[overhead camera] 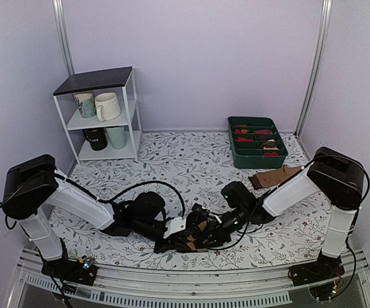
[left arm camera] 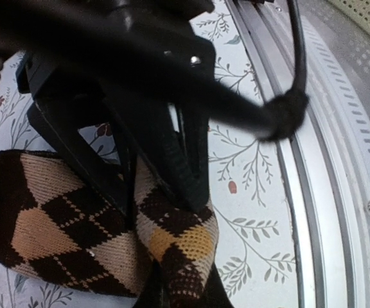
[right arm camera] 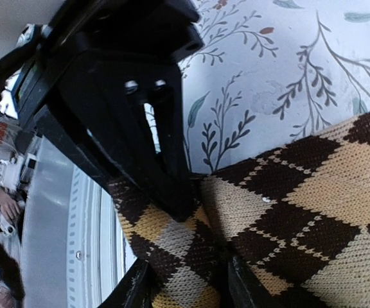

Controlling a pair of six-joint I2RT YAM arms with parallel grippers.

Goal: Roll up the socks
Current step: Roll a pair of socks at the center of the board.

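The socks (overhead camera: 194, 239) are dark brown with tan-orange argyle diamonds and lie bunched near the table's front edge, between both arms. My left gripper (overhead camera: 185, 232) is shut on a fold of them (left arm camera: 180, 292). The left wrist view shows the rest of the fabric (left arm camera: 56, 224) spreading to the left. My right gripper (overhead camera: 205, 226) meets it from the other side. Its fingers (right arm camera: 133, 285) stand apart with a narrow sock fold (right arm camera: 185, 256) between them. In the right wrist view, the left gripper's black fingers (right arm camera: 178, 192) press into the same fold.
A white shelf (overhead camera: 133, 109) holding mugs stands at the back left. A green tray (overhead camera: 233, 151) of small red bundles sits at the back right, with a tan sock with a dark cuff (overhead camera: 275, 176) in front of it. A metal rail (overhead camera: 191, 282) runs along the near edge.
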